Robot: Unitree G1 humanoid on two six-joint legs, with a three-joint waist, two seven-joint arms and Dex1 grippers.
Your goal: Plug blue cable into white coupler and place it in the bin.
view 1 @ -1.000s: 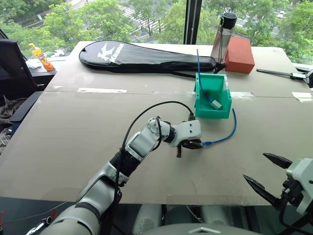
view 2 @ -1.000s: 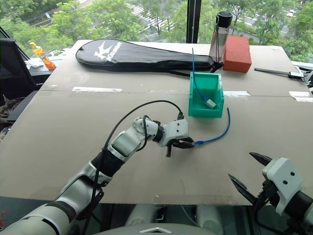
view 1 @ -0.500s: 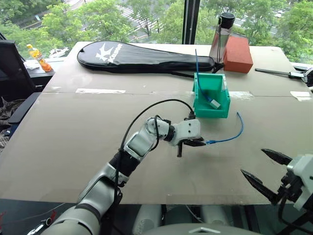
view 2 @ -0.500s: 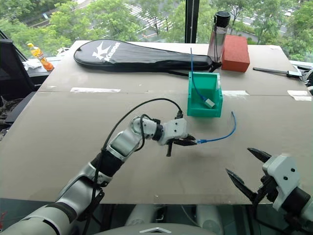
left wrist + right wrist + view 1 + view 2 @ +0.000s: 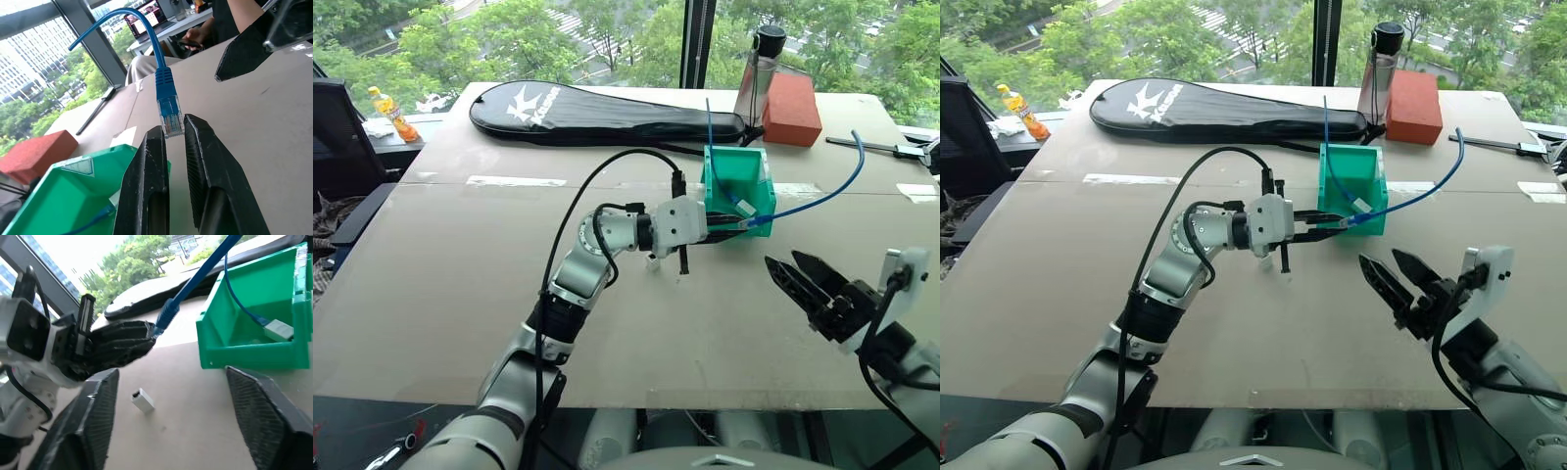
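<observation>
Left gripper [image 5: 717, 229] pinches the blue cable [image 5: 822, 203] plug, pointing rightward; white coupler [image 5: 143, 400] lies on the bench beneath, nearer it than the spread-fingered, empty right gripper [image 5: 800, 279].

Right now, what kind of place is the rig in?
Probably an upper-floor office or lab, not a home. A cardboard-covered table stands against big windows over treetops and buildings; the left wrist view shows a person seated by an open laptop on a desk. A racket bag lies at the table's far edge.

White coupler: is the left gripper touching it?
Apart. In the right wrist view the white coupler lies on the table with bare surface between it and the left gripper, which pinches the blue cable plug.
</observation>
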